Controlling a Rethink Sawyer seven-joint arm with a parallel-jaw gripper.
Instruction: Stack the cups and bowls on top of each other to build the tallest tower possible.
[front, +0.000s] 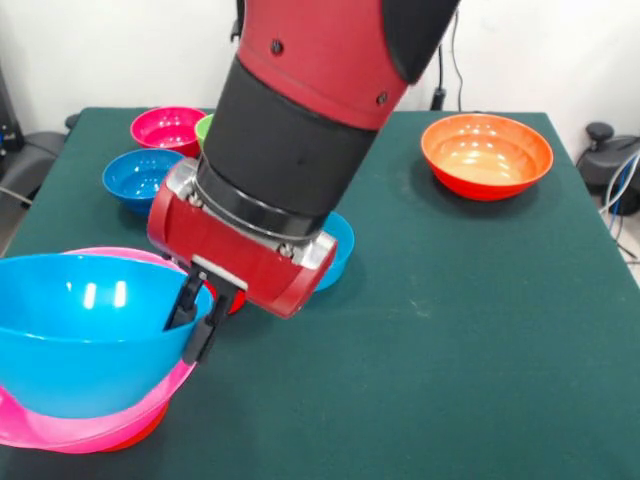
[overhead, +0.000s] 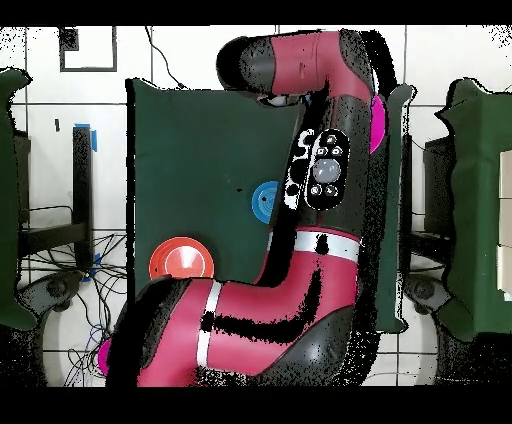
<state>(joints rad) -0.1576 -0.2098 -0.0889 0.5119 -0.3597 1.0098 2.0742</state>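
The tower stands at the front left of the front view: a large light blue bowl (front: 80, 340) nested in the huge hot-pink bowl (front: 60, 432), with an orange-red bowl (front: 135, 432) showing under them. My gripper (front: 197, 320) is at the blue bowl's right rim, one finger inside and one outside, shut on the rim. A small blue bowl (front: 338, 250) (overhead: 265, 200) sits behind my wrist. A light green cup (front: 204, 127) is mostly hidden by my arm. A red sliver (front: 232, 300) behind the fingers may be the red cup. No purple bowl shows.
An orange bowl (front: 487, 155) (overhead: 180, 262) stands alone at the far right of the front view. A blue bowl (front: 140, 178) and a small magenta bowl (front: 168, 128) stand at the far left. In the overhead view my arm (overhead: 300, 300) covers most of the table.
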